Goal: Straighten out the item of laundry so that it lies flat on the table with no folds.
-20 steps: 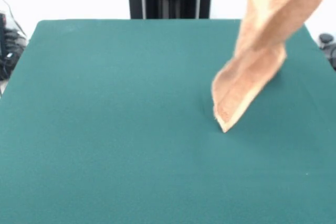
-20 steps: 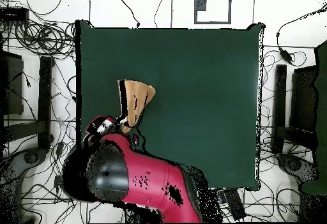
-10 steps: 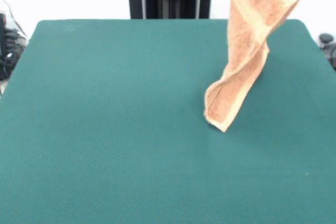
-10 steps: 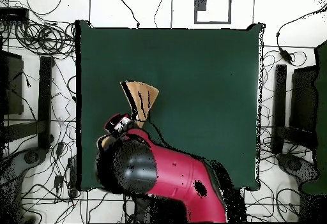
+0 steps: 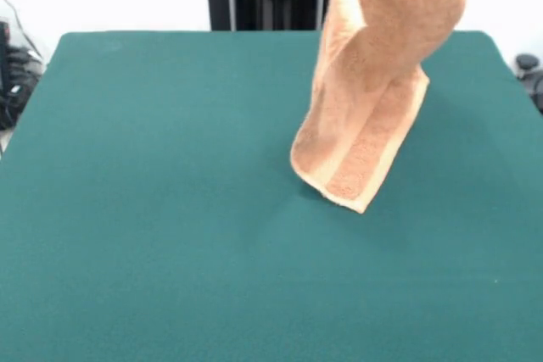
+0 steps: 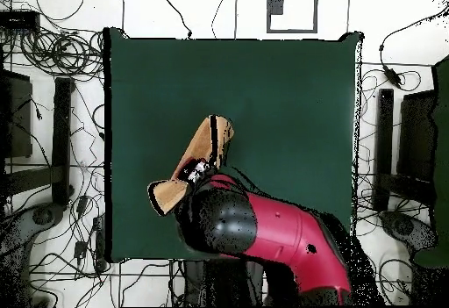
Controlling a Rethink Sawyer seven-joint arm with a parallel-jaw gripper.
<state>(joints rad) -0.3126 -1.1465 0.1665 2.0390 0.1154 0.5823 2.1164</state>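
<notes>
One table: the large rectangular table with the dark green felt-like top (image 5: pixel 170 209) spreads well below the pincer on every side; its bare top also shows in the overhead view (image 6: pixel 289 103).
Arm: the red and black robot arm (image 6: pixel 263 234) reaches over the table from its edge and ends at the pincer.
Towel: the small orange-tan terry towel (image 5: pixel 373 91) hangs down from the pincer, folded lengthwise and twisted, with only its lower edge at the table top. From above, one part (image 6: pixel 213 142) sticks out beyond the pincer and another part lies beside it.
Pincer: the gripper (image 6: pixel 198 171) shows only from above, among the towel's folds; whether its jaws are wide or narrow I cannot tell.
</notes>
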